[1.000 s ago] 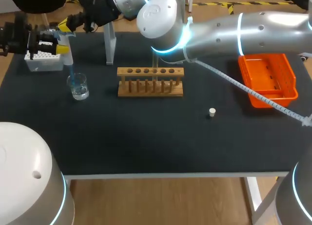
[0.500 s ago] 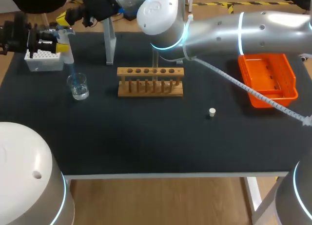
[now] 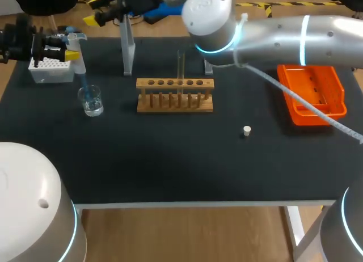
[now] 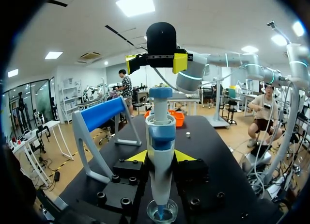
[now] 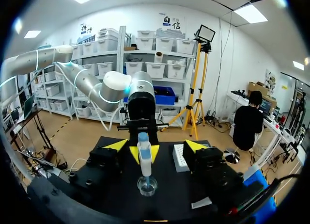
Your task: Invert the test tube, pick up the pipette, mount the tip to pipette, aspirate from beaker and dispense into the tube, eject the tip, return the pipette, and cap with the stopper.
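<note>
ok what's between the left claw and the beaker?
Only the pipette: the left claw grips it, and its tip points down into the beaker. Clearest in the left wrist view; the head view agrees.

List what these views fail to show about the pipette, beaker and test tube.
- Left wrist view: the pipette's tip shows inside the beaker; depth unclear.
- Head view: any liquid in the test tube, too small and clear to tell.
- Right wrist view: water level in the beaker, too small.
</note>
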Robot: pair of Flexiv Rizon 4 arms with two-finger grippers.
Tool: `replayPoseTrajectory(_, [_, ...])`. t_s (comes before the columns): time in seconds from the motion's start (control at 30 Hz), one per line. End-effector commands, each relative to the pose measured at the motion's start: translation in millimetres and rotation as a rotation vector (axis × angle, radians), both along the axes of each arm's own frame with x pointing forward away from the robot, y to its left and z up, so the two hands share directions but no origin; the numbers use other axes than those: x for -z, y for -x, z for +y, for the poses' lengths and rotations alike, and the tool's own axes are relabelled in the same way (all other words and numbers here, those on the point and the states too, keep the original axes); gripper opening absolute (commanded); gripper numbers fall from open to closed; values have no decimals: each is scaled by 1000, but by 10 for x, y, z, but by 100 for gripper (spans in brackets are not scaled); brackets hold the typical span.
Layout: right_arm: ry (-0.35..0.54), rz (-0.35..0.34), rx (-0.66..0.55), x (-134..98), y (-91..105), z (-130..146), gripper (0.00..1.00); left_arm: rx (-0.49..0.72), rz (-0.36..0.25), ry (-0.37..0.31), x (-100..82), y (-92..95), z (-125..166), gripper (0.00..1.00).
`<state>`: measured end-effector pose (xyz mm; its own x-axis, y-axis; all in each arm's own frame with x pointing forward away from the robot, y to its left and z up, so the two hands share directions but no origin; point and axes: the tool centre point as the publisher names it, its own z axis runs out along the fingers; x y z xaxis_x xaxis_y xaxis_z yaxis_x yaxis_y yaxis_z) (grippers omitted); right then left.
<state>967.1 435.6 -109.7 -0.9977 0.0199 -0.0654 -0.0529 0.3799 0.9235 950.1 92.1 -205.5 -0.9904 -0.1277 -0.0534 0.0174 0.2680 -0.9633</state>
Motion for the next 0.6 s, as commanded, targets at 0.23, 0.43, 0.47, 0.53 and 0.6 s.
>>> replayPoseTrajectory(0.23, [26, -33, -38, -114, -75, -1125, 100, 1, 1, -1, -8, -1, 4, 0])
replayPoseTrajectory(0.43, [44, -60, -66, -98, -67, -1611, 100, 1, 1, -1, -8, -1, 4, 0])
replayPoseTrajectory(0.47, [47, -64, -65, -85, -64, -1689, 100, 1, 1, -1, -8, -1, 4, 0])
replayPoseTrajectory(0.53, [58, -76, -67, -52, -57, -1823, 100, 1, 1, -1, -8, -1, 4, 0])
replayPoseTrajectory(0.6, [62, -83, -65, -16, -50, -1944, 100, 1, 1, -1, -8, -1, 4, 0])
